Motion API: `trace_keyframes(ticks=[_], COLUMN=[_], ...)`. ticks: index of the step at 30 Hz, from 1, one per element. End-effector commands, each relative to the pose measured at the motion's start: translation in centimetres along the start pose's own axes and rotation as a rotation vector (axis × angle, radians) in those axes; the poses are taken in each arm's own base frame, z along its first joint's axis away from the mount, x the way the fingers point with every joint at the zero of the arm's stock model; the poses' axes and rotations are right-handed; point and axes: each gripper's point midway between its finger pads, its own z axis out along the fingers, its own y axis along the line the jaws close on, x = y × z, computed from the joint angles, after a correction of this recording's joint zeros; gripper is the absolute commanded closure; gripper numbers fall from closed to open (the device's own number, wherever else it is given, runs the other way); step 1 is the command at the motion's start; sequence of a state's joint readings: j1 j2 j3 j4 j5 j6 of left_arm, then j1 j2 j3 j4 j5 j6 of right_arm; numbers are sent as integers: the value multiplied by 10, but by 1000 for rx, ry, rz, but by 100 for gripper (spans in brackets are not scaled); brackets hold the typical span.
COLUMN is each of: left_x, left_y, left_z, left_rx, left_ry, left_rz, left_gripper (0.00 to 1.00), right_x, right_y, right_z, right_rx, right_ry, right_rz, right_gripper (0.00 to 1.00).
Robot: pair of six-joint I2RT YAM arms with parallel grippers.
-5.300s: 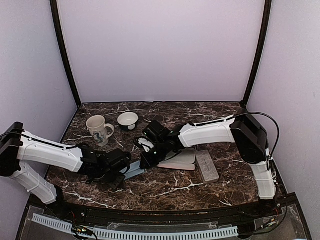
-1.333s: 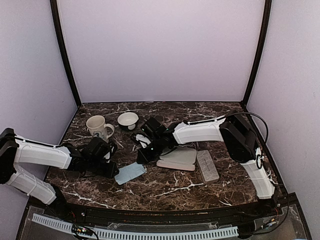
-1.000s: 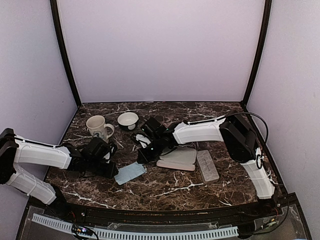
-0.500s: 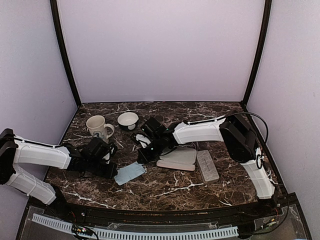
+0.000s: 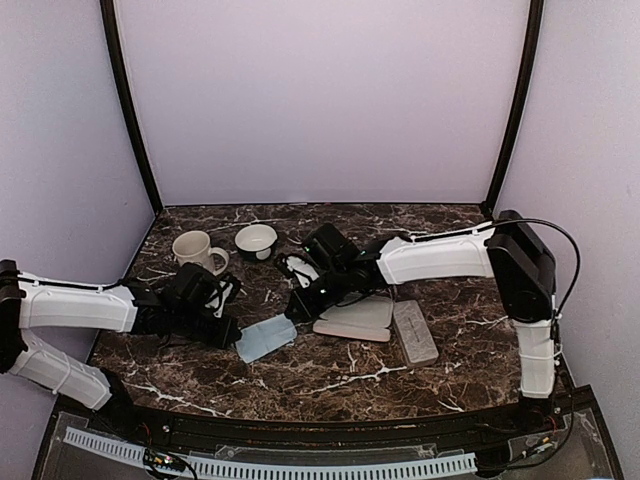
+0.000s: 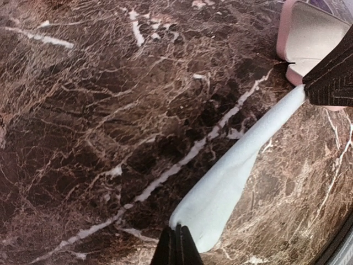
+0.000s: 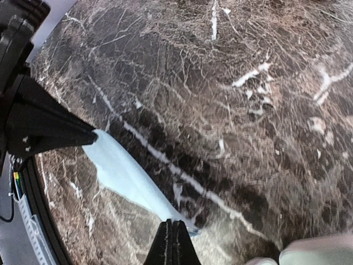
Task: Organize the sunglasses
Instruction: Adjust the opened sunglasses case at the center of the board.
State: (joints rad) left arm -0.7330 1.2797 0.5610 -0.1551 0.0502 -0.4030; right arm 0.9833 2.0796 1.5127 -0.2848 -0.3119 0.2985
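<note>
- left arm [image 5: 75,305]: lies low, coming in from the left edge; forearm nearly level over the table [image 5: 330,375], wrist just in front of the mug [image 5: 195,250]
- left gripper [image 5: 236,336]: points right and toward the near edge, fingers pressed together on the left end of the light-blue cloth [image 5: 265,338]; left wrist view shows the tips [image 6: 176,245] pinching the cloth edge
- right arm [image 5: 435,258]: upper link stands up at the right side, elbow high, white forearm reaches left across the table above the open pink case [image 5: 355,318]
- right gripper [image 5: 294,314]: tilted down and left, fingers clamped on the cloth's right corner; pinch seen in right wrist view [image 7: 175,243]
- cloth spans between the two tips as one strip, over the marble left of the pink case
- grey case [image 5: 413,332] lies just right of the pink case, closed
- bowl [image 5: 256,240] sits beside the mug, at the back
- sunglasses: cannot make them out in any view, so cannot tell where they lie
</note>
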Motion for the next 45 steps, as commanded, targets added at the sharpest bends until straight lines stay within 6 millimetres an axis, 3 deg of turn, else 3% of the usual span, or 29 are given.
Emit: trace_keyframes(ticks=[1,21,29,37,45], left_x=[-22,-34,-55,-81,-100], left_y=[-21,-70,-96,-127,-150], left_z=[-17,-49,-42,-15,-7], left_rx=[88,146,197,250,296], left_ry=[-57,-63,-87,-72,-70], left_rz=[57,194,245,309,351], left_gripper=[100,100,100,100,100], right_x=[-9,16,50,67,75], right_y=[5,32,8,-16,-31], right_z=[-23,-73,-102,-140,-162], right_rx=[2,36,171,306,368], right_ry=[-82,-143,-119,-140,-154], right_rz=[-2,30,135,210,240], right_gripper=[100,100,100,100,100])
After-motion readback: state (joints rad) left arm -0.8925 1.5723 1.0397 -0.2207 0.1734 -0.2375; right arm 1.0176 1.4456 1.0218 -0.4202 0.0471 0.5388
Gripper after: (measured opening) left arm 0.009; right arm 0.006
